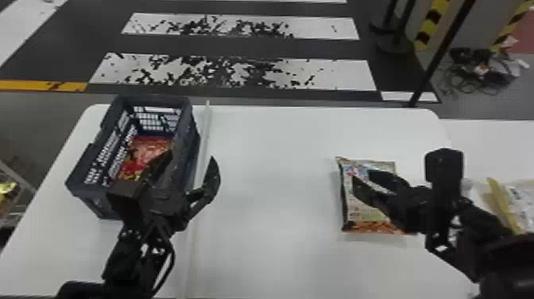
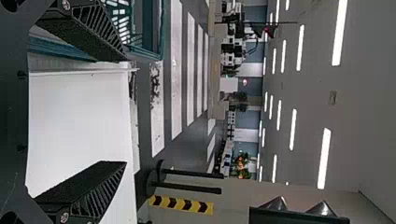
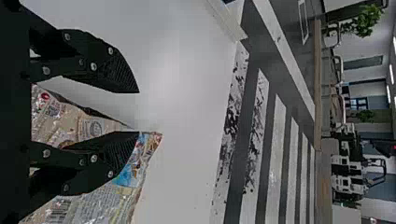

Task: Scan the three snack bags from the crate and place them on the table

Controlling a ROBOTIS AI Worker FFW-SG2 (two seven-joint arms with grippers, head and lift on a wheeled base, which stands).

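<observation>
My left gripper (image 1: 194,167) is open above the right side of the dark crate (image 1: 186,115); in the left wrist view the same gripper (image 2: 125,112) has its fingers wide apart with nothing between them. Inside the crate lies a red snack bag (image 1: 149,149), partly hidden by that gripper. On the right of the table a snack bag (image 1: 367,202) lies flat, with my right gripper (image 1: 359,177) over it. The right wrist view has this gripper (image 3: 139,112) open, with the bag (image 3: 100,200) beneath its fingers and not held.
A pale raised strip (image 1: 196,222) runs along the white table (image 1: 270,191) beside the crate. At the far right, clear packaging with a yellow edge (image 1: 504,204) lies partly behind the right arm. A black post (image 1: 441,51) stands beyond the table.
</observation>
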